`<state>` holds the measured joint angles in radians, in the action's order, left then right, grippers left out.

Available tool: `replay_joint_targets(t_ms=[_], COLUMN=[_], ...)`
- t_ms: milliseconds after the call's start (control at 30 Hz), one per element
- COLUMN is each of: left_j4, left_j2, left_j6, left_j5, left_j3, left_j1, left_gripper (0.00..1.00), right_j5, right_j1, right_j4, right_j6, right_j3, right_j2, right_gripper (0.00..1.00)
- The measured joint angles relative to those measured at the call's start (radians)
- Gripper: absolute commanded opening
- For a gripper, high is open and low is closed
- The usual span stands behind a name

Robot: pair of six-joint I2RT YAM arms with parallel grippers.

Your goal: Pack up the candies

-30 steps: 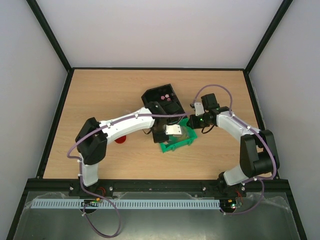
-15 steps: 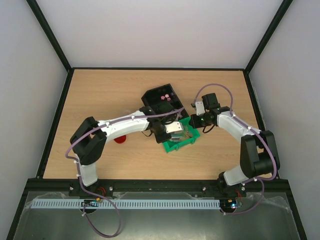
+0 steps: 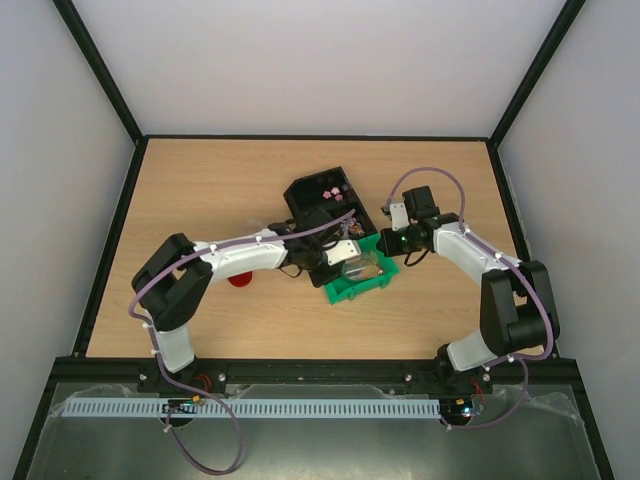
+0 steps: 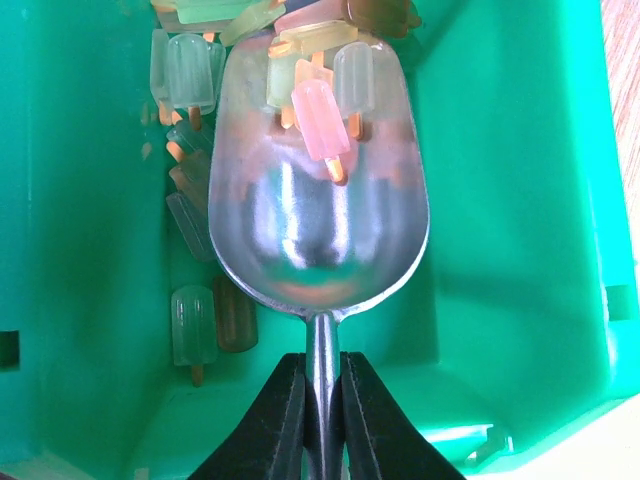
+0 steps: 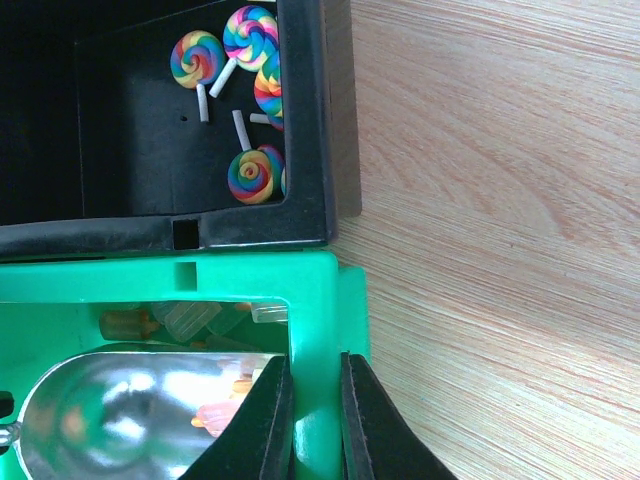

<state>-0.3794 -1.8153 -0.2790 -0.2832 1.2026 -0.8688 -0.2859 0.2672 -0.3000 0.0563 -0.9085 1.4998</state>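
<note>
Scooping popsicle candies | my left jaws clamped on metal scoop handle | my right jaws pinching green bin wall | I'd lift level, slowly, no spills

Looks like a robotics lab test cell to me, not a home or shop. The table is a plain wood-grain board boxed in by blank white walls, with black frame struts running up the upper left and upper right corners. The left arm and right arm are bolted to a black rail along the bottom of the top view, purple cables looping off them, and a white slotted cable duct runs just below that. Mid-frame sit a black bin and a green bin, side by side.
</note>
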Motion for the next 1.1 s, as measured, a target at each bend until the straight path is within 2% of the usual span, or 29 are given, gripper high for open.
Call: replay_joint_targets(t_ms=[600, 1100], left_j4=[0.203, 0.296], left_j2=[0.076, 0.135], left_j6=[-0.001, -0.024], left_j5=[-0.173, -0.232], left_j3=[-0.148, -0.232], left_j1=[0.052, 0.095], left_gripper=[0.02, 0.02], right_j5=[0.0, -0.023], right_j1=[-0.007, -0.062], right_j4=[0.005, 0.004], right_j6=[0.005, 0.016], right_j3=[0.0, 0.0], right_j2=[-0.002, -0.008], right_gripper=[0.01, 0.01])
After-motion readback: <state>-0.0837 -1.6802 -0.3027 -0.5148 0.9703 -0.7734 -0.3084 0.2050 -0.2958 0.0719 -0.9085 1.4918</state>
